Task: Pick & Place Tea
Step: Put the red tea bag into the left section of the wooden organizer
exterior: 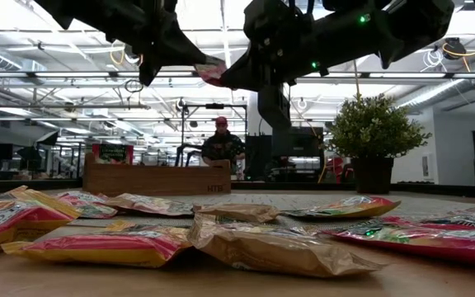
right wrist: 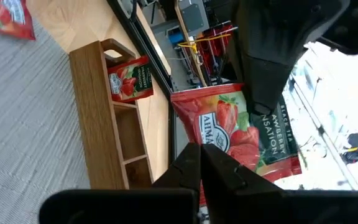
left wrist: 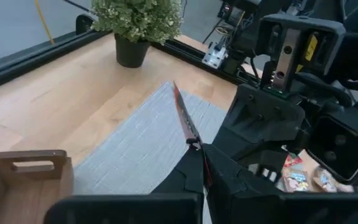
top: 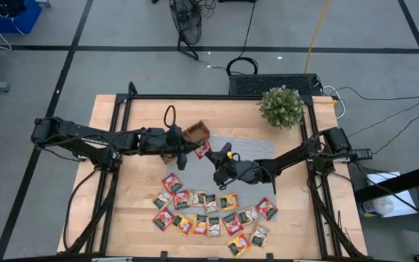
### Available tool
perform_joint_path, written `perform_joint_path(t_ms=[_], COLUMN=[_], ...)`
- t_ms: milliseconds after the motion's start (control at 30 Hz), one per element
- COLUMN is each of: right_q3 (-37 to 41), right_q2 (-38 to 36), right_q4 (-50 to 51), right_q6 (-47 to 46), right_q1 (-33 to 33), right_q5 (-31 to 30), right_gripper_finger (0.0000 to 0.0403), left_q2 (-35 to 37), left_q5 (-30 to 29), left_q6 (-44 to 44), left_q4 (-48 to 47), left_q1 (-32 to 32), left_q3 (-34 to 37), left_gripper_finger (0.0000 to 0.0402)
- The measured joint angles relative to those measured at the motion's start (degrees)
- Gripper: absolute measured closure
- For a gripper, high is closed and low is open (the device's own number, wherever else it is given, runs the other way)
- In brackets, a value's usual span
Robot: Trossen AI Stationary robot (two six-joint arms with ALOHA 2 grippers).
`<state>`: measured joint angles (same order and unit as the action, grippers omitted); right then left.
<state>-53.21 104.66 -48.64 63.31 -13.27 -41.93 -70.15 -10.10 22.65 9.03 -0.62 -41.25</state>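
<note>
One red tea sachet [top: 204, 149] hangs in the air between my two grippers, over the near edge of the wooden tray [top: 195, 132] and the grey mat [top: 249, 149]. My left gripper [top: 193, 151] comes from the table's left and is shut on it. My right gripper [top: 215, 157] comes from the right and is also shut on it. Several more tea sachets [top: 209, 212] lie flat near the table's front edge. Another red sachet [right wrist: 131, 79] stands in one tray compartment. My left gripper pinches one edge of the red sachet [left wrist: 192, 139] between its two fingers, coming from the table's left and slanting slightly down. The sachet sticks out ahead of the fingers, seen edge-on, clear of the table. My right gripper pinches the opposite edge of the sachet [right wrist: 219, 148] between its two fingers, coming level from the table's right. The sachet's printed face [right wrist: 241, 124] stands out beyond the fingertips, lifted clear of the mat and tray.
A potted plant [top: 281, 107] stands at the far right of the table. The tray's other compartments [right wrist: 129, 140] show nothing in them. A person [exterior: 222, 144] sits in the room beyond the table.
</note>
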Motion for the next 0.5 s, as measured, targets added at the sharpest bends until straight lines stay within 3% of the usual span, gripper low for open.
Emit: perform_joint_path(t_ms=[200, 333, 500], right_q3=[0.0, 0.0, 0.0], right_q2=[-0.04, -0.02, -0.15], right_q4=[0.52, 3.03, 6.22], right_q6=[-14.62, -22.58, -28.27], right_q1=[-0.9, -1.41, -1.65], right_q5=[-0.2, -0.33, -3.76], right_gripper_finger=[0.0396, 0.0379, 0.036], left_q2=[3.7, 7.4, 10.67], left_q5=[-3.77, -10.98, -21.38], left_q6=[-8.12, -10.79, -7.19], left_q4=[-2.61, -11.07, -23.89], left_q1=[-0.04, -1.3, -5.04], left_q3=[-0.11, -0.11, -0.11], left_gripper_finger=[0.0399, 0.0399, 0.04])
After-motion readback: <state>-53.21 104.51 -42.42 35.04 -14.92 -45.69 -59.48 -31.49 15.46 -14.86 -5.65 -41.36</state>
